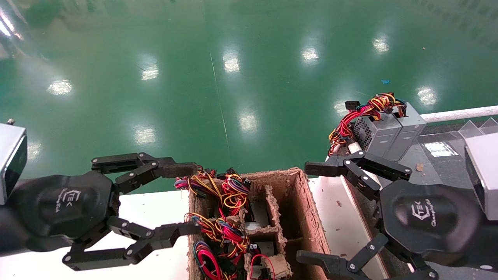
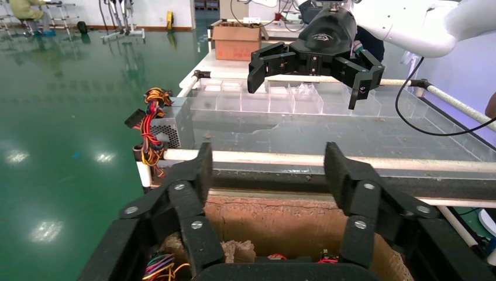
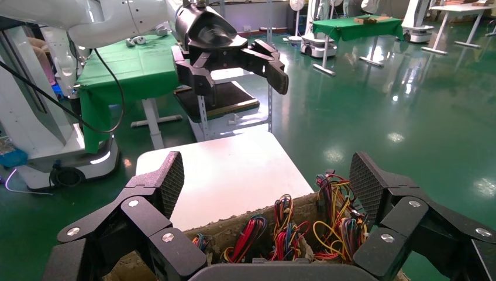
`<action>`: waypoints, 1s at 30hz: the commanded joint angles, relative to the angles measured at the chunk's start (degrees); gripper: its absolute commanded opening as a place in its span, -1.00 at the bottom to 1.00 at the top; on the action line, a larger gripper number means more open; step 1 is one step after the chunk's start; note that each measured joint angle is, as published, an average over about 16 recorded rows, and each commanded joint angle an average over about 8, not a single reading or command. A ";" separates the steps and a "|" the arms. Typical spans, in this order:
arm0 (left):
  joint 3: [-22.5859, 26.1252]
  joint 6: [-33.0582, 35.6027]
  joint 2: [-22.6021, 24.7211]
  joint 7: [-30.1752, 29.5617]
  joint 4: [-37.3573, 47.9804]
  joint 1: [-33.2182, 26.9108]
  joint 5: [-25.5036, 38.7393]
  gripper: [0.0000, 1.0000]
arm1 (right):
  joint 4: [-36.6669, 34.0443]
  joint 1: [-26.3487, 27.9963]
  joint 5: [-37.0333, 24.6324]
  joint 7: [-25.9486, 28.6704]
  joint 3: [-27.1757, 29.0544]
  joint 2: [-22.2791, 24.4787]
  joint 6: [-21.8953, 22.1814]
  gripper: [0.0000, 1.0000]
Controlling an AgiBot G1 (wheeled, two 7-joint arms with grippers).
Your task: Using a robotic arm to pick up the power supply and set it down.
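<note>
Power supply (image 1: 257, 217) is sitting low in a middle pocket of the cardboard tray (image 1: 296, 182). Only a strip of its grey metal is showing, beneath a knot of red, yellow and blue wires (image 1: 232, 191). Its exact outline is hard to tell from here.

The right gripper (image 1: 311, 213) is hovering just past the tray's right wall with its fingers spread wide and nothing between them. The left gripper (image 1: 188, 198) is waiting at the tray's opposite side over the white table (image 1: 155, 206), also with its fingers spread and empty.

The step in hand looks like the reach, and the right gripper seems to be the one doing it. To do it well, the gripper should be moving in over the pocket and centring on the metal case before dropping. It should be coming straight down, so that neither finger is catching the rough cardboard dividers. The fingers should be closing on the two flat sides of the case, not on the wire knot, which would slip or drag its neighbours up. The lift should be slow and vertical until the wires are hanging free.

Two similar grey boxes (image 1: 389, 134) are standing on the belt to the right, so the set-down spot is probably beside them.
</note>
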 commanded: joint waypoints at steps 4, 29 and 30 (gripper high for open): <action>0.00 0.00 0.00 0.00 0.00 0.00 0.00 -1.00 | -0.06 -0.09 -0.24 0.03 -0.11 0.04 0.06 1.00; 0.01 0.00 0.00 0.01 0.01 -0.01 0.00 -0.93 | 2.40 -4.77 -15.47 3.07 -10.19 -3.16 1.26 -0.12; 0.01 0.00 0.00 0.01 0.01 -0.01 0.00 -0.74 | 2.37 -4.88 -16.08 2.86 -10.60 -3.62 1.33 -0.37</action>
